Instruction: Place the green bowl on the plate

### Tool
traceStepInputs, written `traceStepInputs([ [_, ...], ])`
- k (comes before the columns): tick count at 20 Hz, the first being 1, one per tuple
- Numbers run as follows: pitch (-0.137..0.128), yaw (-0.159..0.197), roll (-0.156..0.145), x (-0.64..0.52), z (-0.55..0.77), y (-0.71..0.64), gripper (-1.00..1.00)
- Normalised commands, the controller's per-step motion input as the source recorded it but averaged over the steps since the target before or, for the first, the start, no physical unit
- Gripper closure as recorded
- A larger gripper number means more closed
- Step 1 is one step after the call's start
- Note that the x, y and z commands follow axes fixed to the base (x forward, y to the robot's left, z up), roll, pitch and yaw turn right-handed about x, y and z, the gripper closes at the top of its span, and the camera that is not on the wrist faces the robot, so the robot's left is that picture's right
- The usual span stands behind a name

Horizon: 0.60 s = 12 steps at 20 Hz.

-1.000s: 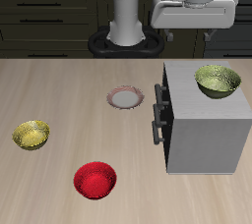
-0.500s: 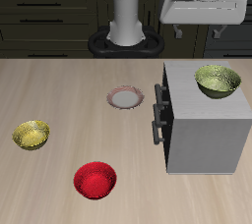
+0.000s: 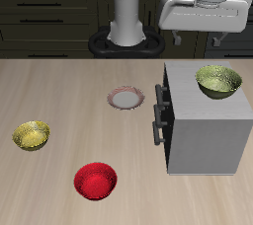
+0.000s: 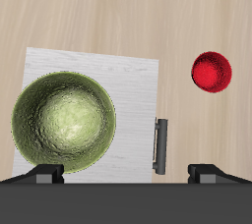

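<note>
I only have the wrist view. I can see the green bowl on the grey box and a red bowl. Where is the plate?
Observer: The plate lies flat on the table beside the box's handle side, with nothing on it.
Operator: Anything else down there I can't see?
Observer: Yes, a yellow bowl sits on the table beyond the plate, nearer the front edge, well apart from it.
Operator: How high am I over the green bowl?
Observer: The gripper hangs clearly above the green bowl, which sits on the cabinet top, not touching it. Whether the fingers are open is hard to tell from outside.
</note>
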Motion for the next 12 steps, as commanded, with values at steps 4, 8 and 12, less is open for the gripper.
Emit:
traceStepInputs([
  [4, 0.005, 0.003, 0.030, 0.07, 0.00, 0.24, -1.00],
  [8, 0.011, -0.021, 0.020, -0.03, -0.02, 0.23, -1.00],
  [12, 0.017, 0.005, 0.023, 0.01, -0.05, 0.23, -1.00],
])
